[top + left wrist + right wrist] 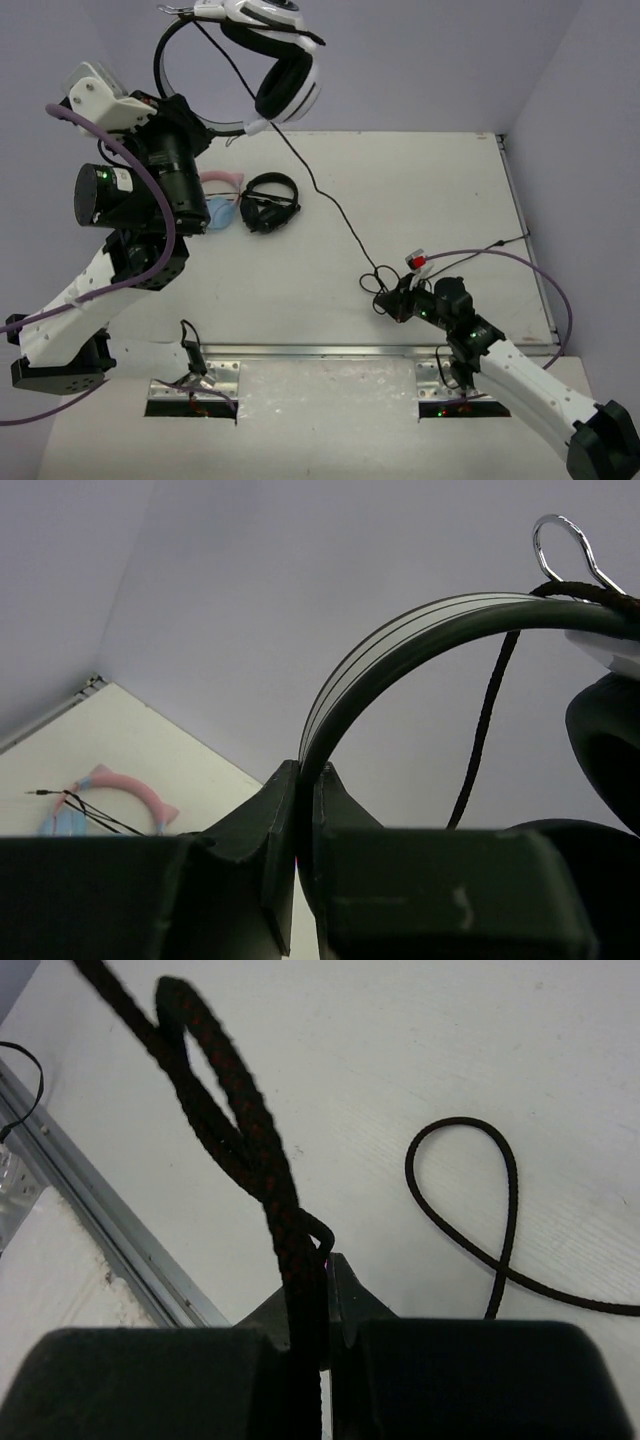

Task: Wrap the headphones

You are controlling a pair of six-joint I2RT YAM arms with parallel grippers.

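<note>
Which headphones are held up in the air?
The white headphones, clamped in the left gripper; the pink-and-blue pair and the black pair lie on the table.

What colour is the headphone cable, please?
Black cable with faint red flecks; clearest in the right wrist view.

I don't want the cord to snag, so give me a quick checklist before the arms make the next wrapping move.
1. Left gripper shut on the headband: ok.
2. Right gripper shut on the cable: ok.
3. Headphones lifted off the table: ok.
4. Cable clear of the black pair: ok, it passes to their right.
5. Loops beside the right gripper free of knots: cannot tell.
6. Cable wound up: not ok, most runs loose.
</note>
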